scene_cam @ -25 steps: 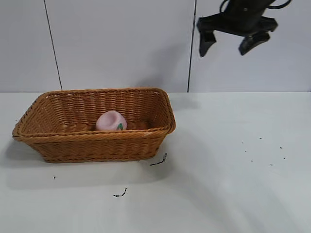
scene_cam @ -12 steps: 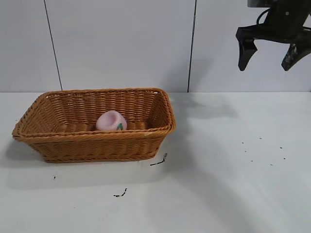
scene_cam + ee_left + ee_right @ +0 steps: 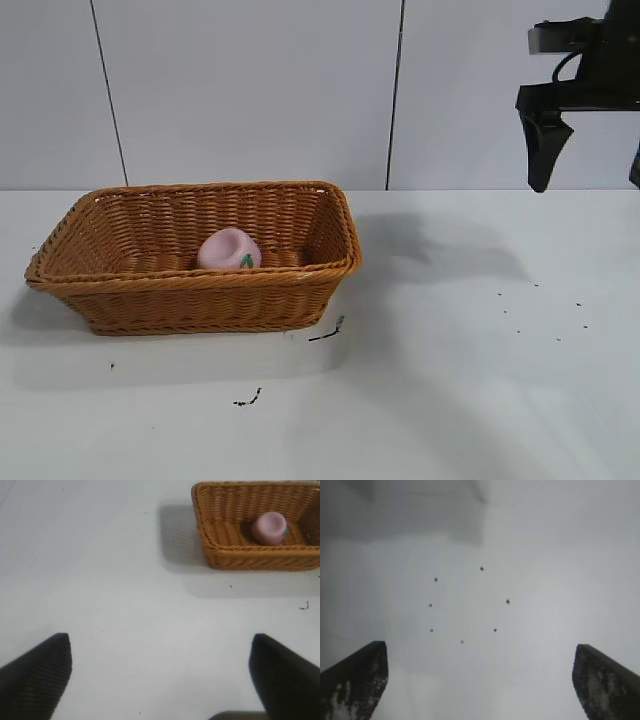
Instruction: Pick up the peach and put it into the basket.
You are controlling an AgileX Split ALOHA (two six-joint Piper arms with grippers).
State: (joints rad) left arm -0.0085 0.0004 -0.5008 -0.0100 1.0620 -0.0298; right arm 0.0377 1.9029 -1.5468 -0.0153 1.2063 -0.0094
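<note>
Peach (image 3: 229,248) is seen lying inside the basket (image 3: 200,295) at centre left. Well apart, at the upper right of the frame, the right end effector (image 3: 590,150) is held wide and empty above the counter (image 3: 450,380). The left end effector (image 3: 160,675) is likewise spread wide.

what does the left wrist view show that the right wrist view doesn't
Only the left wrist view shows the basket with the peach lying inside it, plus the open left pincer low over bare table. Only the right wrist view shows a ring of small dark specks on the table, framed by the open right pincer. Both share the white table and empty, spread fingers.
</note>
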